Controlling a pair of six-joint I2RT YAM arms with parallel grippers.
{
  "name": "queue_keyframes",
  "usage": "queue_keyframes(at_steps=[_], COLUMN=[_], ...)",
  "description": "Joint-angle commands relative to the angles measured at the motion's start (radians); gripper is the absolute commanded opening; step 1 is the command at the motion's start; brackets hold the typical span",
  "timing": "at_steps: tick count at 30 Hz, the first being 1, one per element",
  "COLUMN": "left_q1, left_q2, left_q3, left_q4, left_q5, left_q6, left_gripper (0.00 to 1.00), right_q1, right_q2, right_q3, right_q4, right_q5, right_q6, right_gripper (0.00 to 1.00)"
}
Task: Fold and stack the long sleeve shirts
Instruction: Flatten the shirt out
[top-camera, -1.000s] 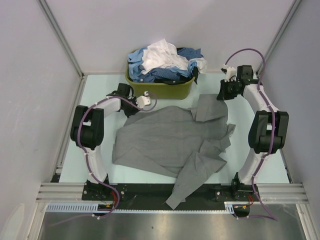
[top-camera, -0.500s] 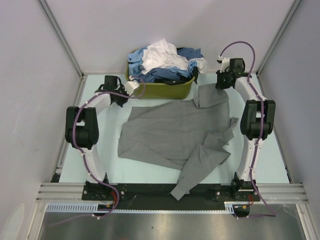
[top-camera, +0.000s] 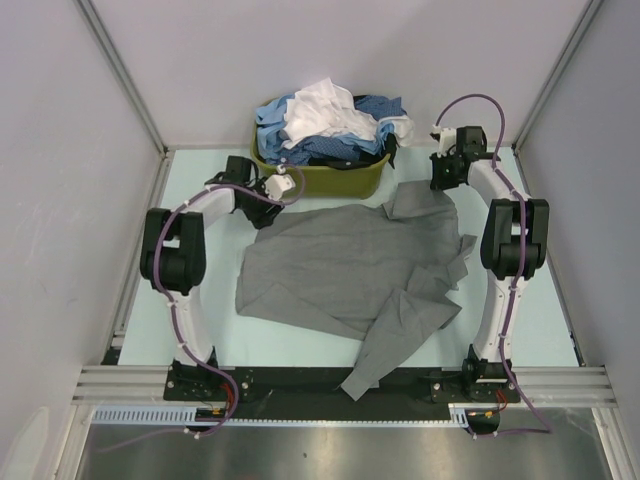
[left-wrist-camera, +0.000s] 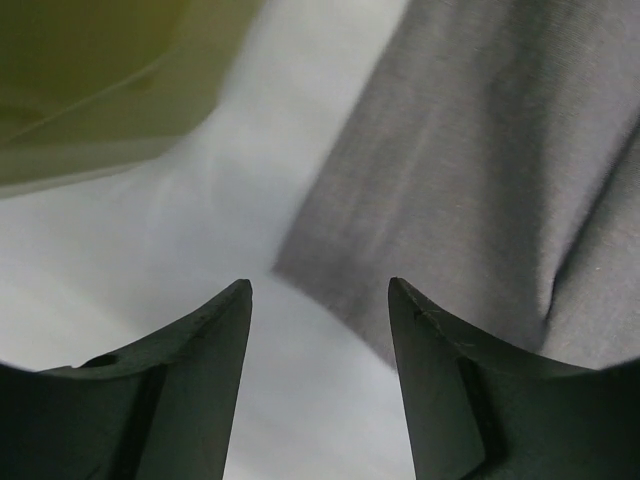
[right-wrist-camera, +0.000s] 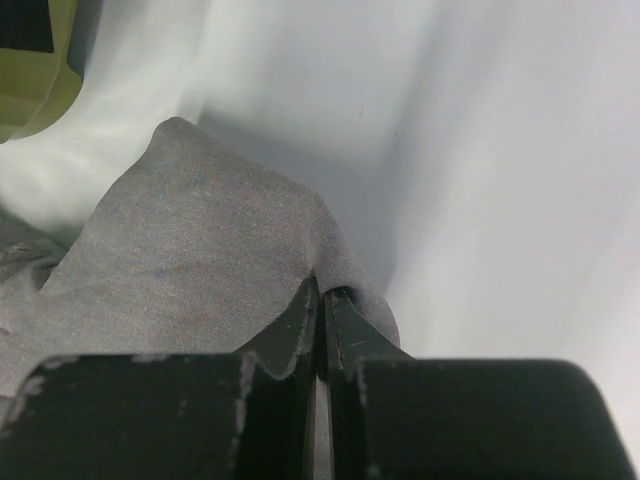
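Top external view: a grey shirt (top-camera: 340, 265) lies spread and rumpled on the tabletop (top-camera: 250, 340), between the two sets of jaws and on their near side. One sleeve (top-camera: 395, 330) trails away from both, down to the near edge. Behind and between the jaws stands a green basket (top-camera: 345, 180) heaped with more shirts, a white one (top-camera: 322, 108) on top and blue ones (top-camera: 345, 148) beneath.

The left jaws sit just in front of the basket's front wall, above the shirt's far left corner. From the left wrist, they stand partly open with nothing between them. Bare tabletop (left-wrist-camera: 200, 230) shows in the gap. The corner of the grey shirt (left-wrist-camera: 480, 170) lies just ahead of them and off to their right, not touching either tip. The basket (left-wrist-camera: 90, 80) is ahead to their left.

The right jaws are at the shirt's far right corner, beside the basket's right end. From the right wrist, they are pressed together, and a fold of the grey shirt's (right-wrist-camera: 190, 270) edge is pinched between the tips. The cloth spreads away to their left. Pale tabletop (right-wrist-camera: 480, 150) lies ahead and to their right, and a corner of the basket (right-wrist-camera: 30, 70) shows far ahead on their left.
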Motion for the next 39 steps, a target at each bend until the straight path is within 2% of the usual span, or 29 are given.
queue_keyframes(at_steps=[1, 5, 7, 9, 10, 14, 22, 24, 25, 26, 27, 28, 29, 31, 32, 33, 34, 36, 37, 38, 39], left_q1=[-0.037, -0.051, -0.063, -0.074, -0.079, -0.079, -0.019, -0.017, -0.016, -0.014, -0.013, -0.013, -0.013, -0.011, -0.013, -0.014, -0.019, -0.048, -0.062, -0.077, -0.112], left_q2=[0.054, 0.120, 0.145, 0.150, 0.150, 0.125, 0.002, -0.021, -0.034, -0.053, -0.108, -0.140, -0.181, -0.292, -0.326, -0.384, -0.410, -0.496, -0.524, -0.554, -0.603], left_q3=[0.075, 0.160, 0.188, 0.176, 0.171, 0.155, 0.075, 0.075, 0.075, 0.073, 0.047, 0.024, -0.008, -0.095, -0.123, -0.166, -0.186, -0.269, -0.302, -0.368, -0.400], left_q4=[-0.076, -0.173, -0.225, -0.247, -0.256, -0.267, -0.015, -0.012, -0.033, -0.061, -0.110, -0.125, -0.133, -0.164, -0.177, -0.223, -0.251, -0.299, -0.305, -0.317, -0.320], left_q5=[-0.014, -0.024, -0.023, -0.046, -0.047, -0.040, -0.081, -0.083, -0.072, -0.023, 0.005, 0.031, 0.063, 0.100, 0.112, 0.150, 0.166, 0.190, 0.201, 0.210, 0.232], left_q6=[0.068, 0.088, 0.109, 0.148, 0.161, 0.183, 0.079, 0.069, 0.074, 0.080, 0.088, 0.114, 0.120, 0.147, 0.154, 0.169, 0.177, 0.189, 0.192, 0.200, 0.203], left_gripper=[0.63, 0.63, 0.57, 0.44, 0.29, 0.02, 0.00, 0.00, 0.03, 0.10, 0.19, 0.36, 0.42, 0.53, 0.57, 0.69, 0.71, 0.74, 0.75, 0.75, 0.75], right_q1=[0.001, 0.001, 0.001, 0.001, 0.001, 0.001, 0.028, 0.030, 0.028, 0.028, 0.013, 0.011, -0.025, -0.083, -0.105, -0.146, -0.160, -0.176, -0.173, -0.164, -0.145], right_q2=[-0.057, -0.060, -0.063, -0.063, -0.063, -0.062, -0.043, -0.033, -0.011, -0.005, -0.003, -0.028, -0.052, -0.148, -0.187, -0.222, -0.299, -0.379, -0.475, -0.521, -0.581], right_q3=[0.005, 0.006, 0.005, 0.005, 0.005, 0.008, 0.018, 0.046, 0.070, 0.133, 0.150, 0.155, 0.129, 0.091, 0.065, 0.051, 0.038, -0.023, -0.056, -0.102, -0.211], right_q4=[0.005, -0.004, -0.006, -0.009, -0.009, -0.013, 0.034, 0.016, -0.071, -0.134, -0.192, -0.283, -0.312, -0.384, -0.424, -0.511, -0.567, -0.729, -0.780, -0.829, -0.880], right_q5=[-0.019, -0.027, -0.028, -0.031, -0.036, -0.050, 0.019, 0.035, 0.024, 0.013, -0.026, -0.048, -0.074, -0.131, -0.158, -0.218, -0.255, -0.327, -0.348, -0.384, -0.376], right_q6=[-0.019, -0.024, -0.027, -0.038, -0.039, -0.048, -0.041, -0.042, -0.071, -0.094, -0.122, -0.171, -0.200, -0.254, -0.333, -0.370, -0.484, -0.601, -0.654, -0.756, -0.784], right_gripper=[0.05, 0.05, 0.05, 0.04, 0.04, 0.04, 0.04, 0.13, 0.21, 0.44, 0.62, 0.82, 0.99, 1.00, 1.00, 1.00, 1.00, 1.00, 1.00, 1.00, 1.00])
